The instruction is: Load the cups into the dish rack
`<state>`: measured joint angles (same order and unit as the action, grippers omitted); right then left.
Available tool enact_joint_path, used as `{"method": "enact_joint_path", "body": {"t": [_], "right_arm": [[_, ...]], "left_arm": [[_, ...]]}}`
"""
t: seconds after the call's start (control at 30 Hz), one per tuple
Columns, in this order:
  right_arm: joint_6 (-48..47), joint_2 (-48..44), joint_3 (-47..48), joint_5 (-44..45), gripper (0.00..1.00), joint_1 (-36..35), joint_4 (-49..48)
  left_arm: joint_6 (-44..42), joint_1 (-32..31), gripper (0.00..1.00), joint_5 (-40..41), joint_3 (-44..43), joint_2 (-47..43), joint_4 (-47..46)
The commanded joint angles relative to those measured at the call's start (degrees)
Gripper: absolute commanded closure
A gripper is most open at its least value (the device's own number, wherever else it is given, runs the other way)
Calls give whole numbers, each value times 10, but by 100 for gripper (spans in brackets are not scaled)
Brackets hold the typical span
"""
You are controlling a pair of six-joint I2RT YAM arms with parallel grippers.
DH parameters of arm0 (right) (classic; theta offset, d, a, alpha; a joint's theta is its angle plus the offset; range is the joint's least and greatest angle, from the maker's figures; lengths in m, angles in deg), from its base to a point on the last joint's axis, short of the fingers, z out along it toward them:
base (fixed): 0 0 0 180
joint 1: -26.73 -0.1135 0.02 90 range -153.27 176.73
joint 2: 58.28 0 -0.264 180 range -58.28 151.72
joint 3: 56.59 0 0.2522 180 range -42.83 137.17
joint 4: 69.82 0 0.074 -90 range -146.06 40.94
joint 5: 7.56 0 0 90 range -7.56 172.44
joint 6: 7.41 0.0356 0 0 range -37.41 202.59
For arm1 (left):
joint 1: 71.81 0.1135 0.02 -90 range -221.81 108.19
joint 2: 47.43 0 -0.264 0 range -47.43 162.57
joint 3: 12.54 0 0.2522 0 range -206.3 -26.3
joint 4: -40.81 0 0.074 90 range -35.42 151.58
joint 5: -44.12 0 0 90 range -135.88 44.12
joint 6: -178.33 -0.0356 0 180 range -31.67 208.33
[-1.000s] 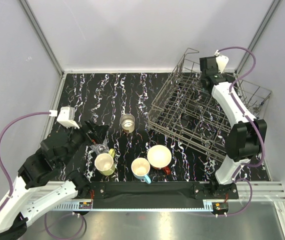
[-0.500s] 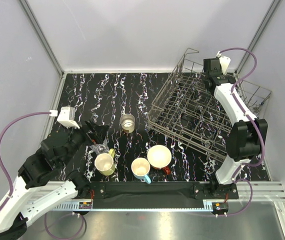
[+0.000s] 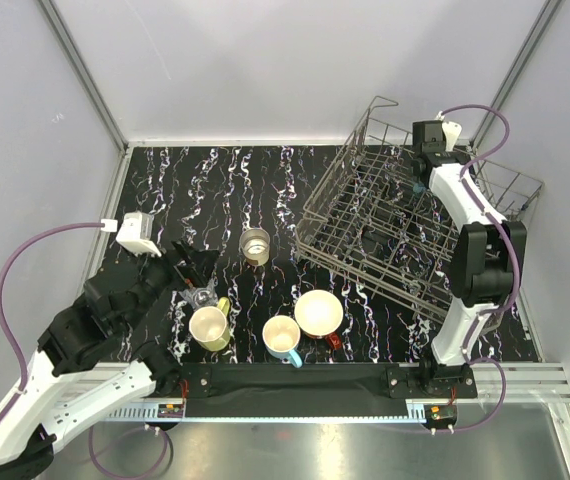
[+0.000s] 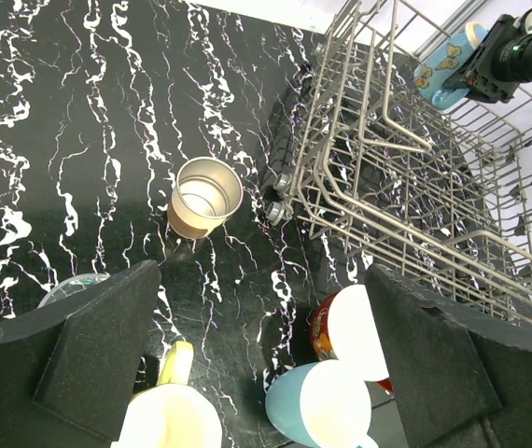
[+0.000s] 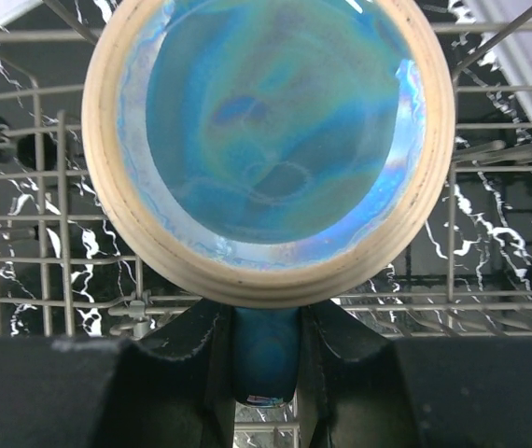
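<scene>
Right claw (image 5: pixel 266 369) clenches the handle of the light-blue mug (image 5: pixel 266 140), tilting it over the grey wire dish rack (image 3: pixel 337 178) (probably to seat between tines); left claw (image 4: pixel 266 373) hangs released beside the yellow-green mug (image 3: pixel 209 327) on the desk (image 3: pixel 165 190).

1. The top external view looks down from high behind the near edge of the table (image 3: pixel 185 190), over the whole dish rack (image 3: pixel 385 220).
2. The left wrist view looks forward and down past the left claw (image 4: pixel 261 275), from well back; the rack lies ahead-right of it.
3. The right wrist view is very near: the light-blue cup (image 5: pixel 271 131) fills it just ahead of the right claw (image 5: pixel 266 322).
4. All three share the rack.
</scene>
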<state>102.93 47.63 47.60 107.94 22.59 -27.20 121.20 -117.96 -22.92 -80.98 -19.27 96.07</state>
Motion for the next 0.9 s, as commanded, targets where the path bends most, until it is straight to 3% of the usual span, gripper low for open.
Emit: {"method": "enact_joint_path", "body": {"t": [0.0,0.53,0.63,0.67,0.7,0.8,0.87], "right_arm": [[8,2,41,-4,100,9,-67],[24,64,62,-44,100,20,-23],[22,58,70,-45,88,19,-12],[21,57,76,-45,81,20,-7],[20,56,83,-48,62,20,8],[22,54,118,-55,43,20,49],[24,47,139,-58,36,20,69]], "left_arm": [[-5,-3,1,9,0,8,-21],[1,-3,1,7,5,10,-16],[3,-3,1,7,4,8,-14],[4,-3,1,6,4,8,-13],[5,-3,1,5,5,8,-13],[10,-3,1,1,6,10,-13],[12,-3,1,-3,7,10,-12]]}}
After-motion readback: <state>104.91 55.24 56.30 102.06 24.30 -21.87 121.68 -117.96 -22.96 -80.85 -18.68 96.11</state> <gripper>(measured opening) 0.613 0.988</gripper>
